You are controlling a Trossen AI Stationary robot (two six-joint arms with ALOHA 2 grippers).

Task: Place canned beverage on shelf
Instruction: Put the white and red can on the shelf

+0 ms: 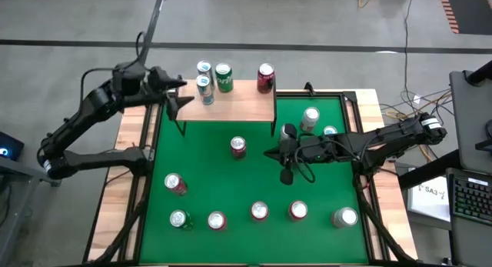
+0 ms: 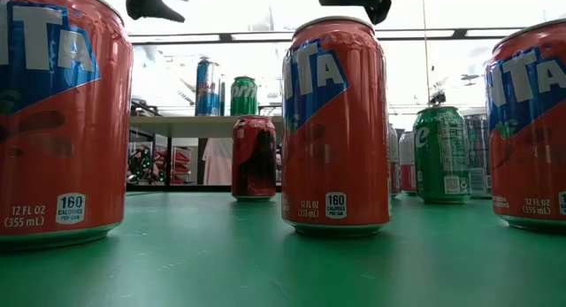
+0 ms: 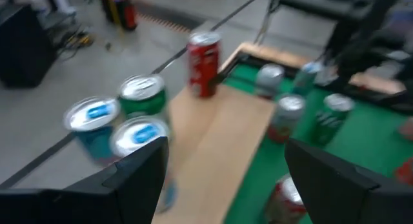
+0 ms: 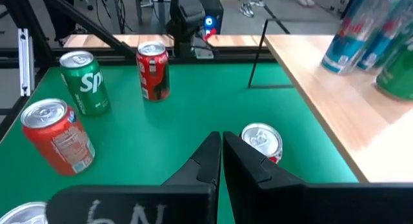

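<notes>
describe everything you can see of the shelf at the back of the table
The shelf is a small rectangular light-wood board raised on thin black metal legs, standing at the far edge of the green table. Four cans stand upright on it: two blue cans and a green can grouped at its left end, and a dark red can near its right end. The open left gripper hovers by the left end, touching nothing.
</notes>
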